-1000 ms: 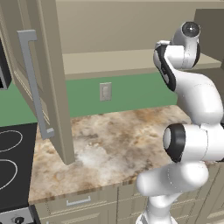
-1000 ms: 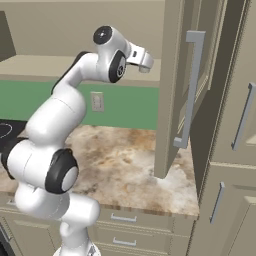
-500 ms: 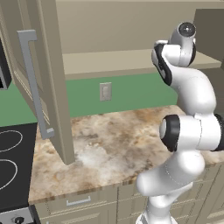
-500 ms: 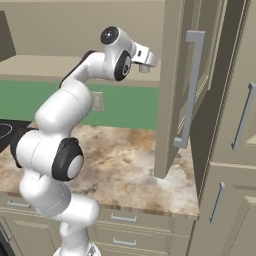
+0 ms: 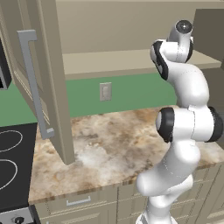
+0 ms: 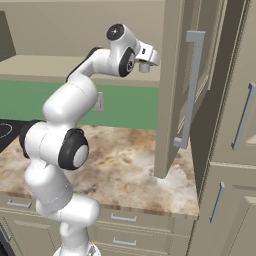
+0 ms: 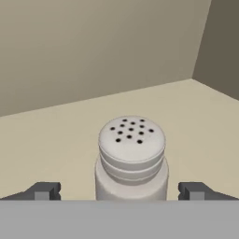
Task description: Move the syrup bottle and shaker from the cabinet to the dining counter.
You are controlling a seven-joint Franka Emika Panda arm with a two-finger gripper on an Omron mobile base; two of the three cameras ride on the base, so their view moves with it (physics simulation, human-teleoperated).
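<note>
The small pale grey cylindrical shaker (image 7: 131, 158), with its ribbed cap pierced by dark holes, is seen standing upright on the plain beige shelf of the wall cabinet (image 7: 56, 144), directly ahead of the gripper (image 7: 119, 191) and midway between its two dark fingertips (image 7: 44, 190), which are spread wide with nothing held. If the jaws were closed while off-centre or too high on the narrower cap, the light shaker could be tipped over or pushed toward the shelf's back wall beyond the tool. No brand, label or writing can be read on it.
</note>
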